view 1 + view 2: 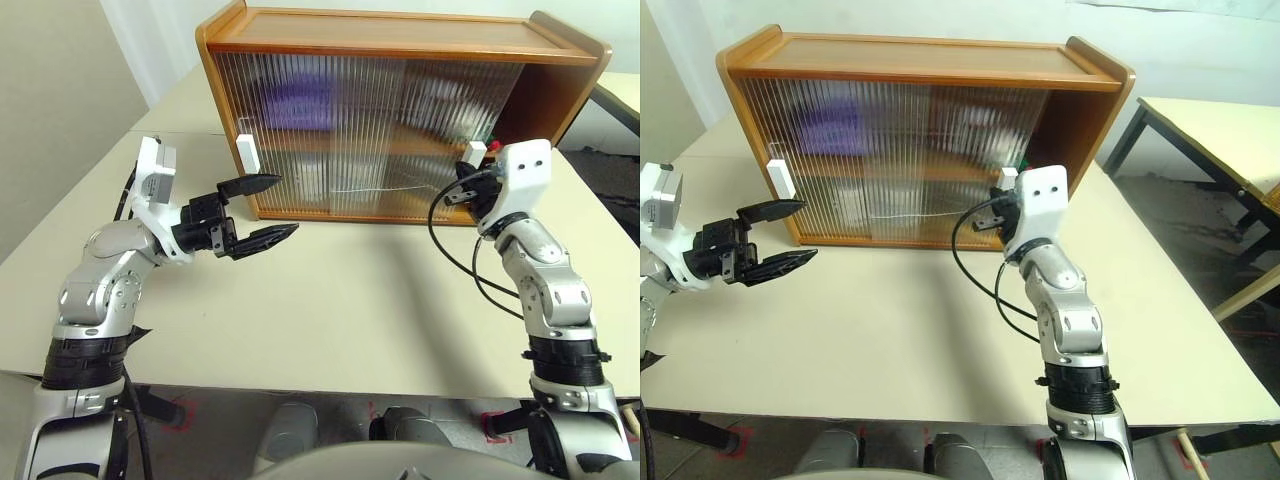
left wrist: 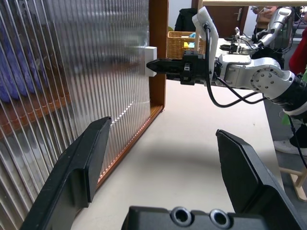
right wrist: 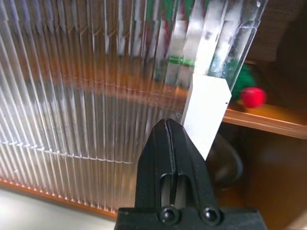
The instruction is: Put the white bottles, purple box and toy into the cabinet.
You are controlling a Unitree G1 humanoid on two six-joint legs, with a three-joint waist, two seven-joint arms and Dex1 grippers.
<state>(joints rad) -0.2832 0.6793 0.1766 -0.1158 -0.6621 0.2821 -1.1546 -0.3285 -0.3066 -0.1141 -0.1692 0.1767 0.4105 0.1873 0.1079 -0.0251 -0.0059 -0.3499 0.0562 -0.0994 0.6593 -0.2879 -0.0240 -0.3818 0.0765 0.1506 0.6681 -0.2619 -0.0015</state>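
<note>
While the left gripper (image 1: 258, 210) hangs at the left of the frame with its two black fingers spread wide and nothing between them, it sits just in front of the cabinet (image 1: 400, 50) near the left door's white handle (image 1: 248, 155), apart from it. Behind the ribbed doors, in the upper left of the cabinet, a purple blur is most likely the purple box (image 1: 300, 100); pale shapes further right on both shelves may be the white bottles, though the ribbing smears them too much to be sure. Right of centre, the right gripper (image 3: 169, 139) is clenched with nothing in it, its tip just beside the right door's handle (image 3: 207, 112); whether it touches I cannot tell. Past that door's edge the cabinet stands open at its right end, and there, on the upper shelf, the red bobble and green hat of the toy (image 3: 249, 93) show.

With the things seemingly inside, the step in hand looks like sliding the right door (image 1: 440, 130) shut. To do it well, the closed fingertip should press flat against the handle's left side and push steadily toward the right of the frame, level with the track, so the tip does not slip off.

Little stands in the way: the table (image 1: 330, 310) in front is bare, and the toy sits behind the door's line. A loose black cable (image 1: 455, 250) loops under the right wrist.
</note>
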